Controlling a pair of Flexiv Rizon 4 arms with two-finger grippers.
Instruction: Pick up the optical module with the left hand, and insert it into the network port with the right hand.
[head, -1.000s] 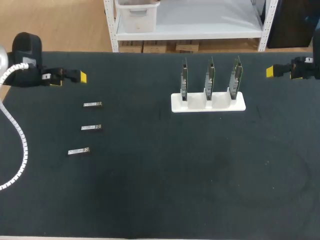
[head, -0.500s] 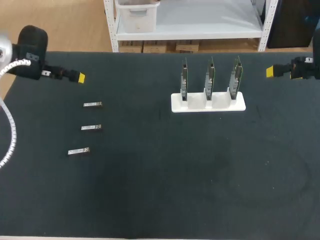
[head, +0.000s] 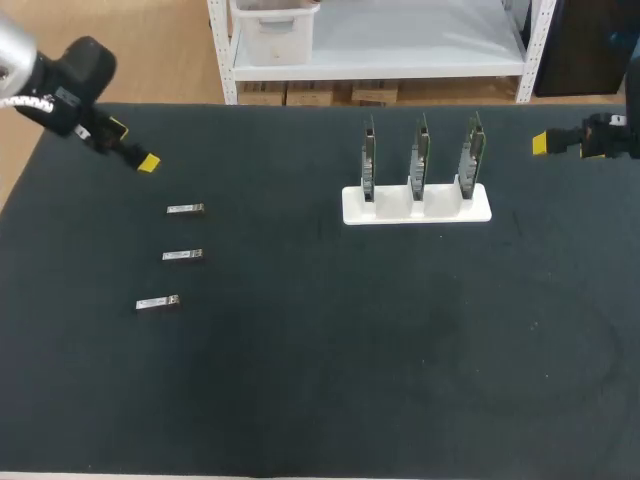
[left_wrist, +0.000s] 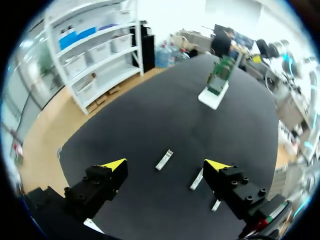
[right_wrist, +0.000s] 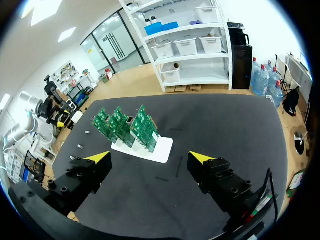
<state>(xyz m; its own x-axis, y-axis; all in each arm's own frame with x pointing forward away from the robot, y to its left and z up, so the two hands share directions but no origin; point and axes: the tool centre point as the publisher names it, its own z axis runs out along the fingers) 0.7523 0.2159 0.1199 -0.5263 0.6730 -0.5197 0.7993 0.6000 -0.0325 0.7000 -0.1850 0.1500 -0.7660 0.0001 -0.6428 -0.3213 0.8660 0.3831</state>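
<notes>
Approach step, nothing picked up yet. Left jaws spread wide and empty, hanging above the desk. Just ahead of them, flat on the desk: one optical module in line with the gap, second module and third module close by one finger. Well ahead, past the modules: white rack holding three upright green network cards. Right jaws also spread and empty, at the desk's edge, rack ahead of them roughly in line with the gap. Ports on the cards too small to make out. Next, as I judge it: left jaws drop over one module, turn to straddle its narrow sides, pinch, lift. Then hand-over to right jaws for insertion.
</notes>
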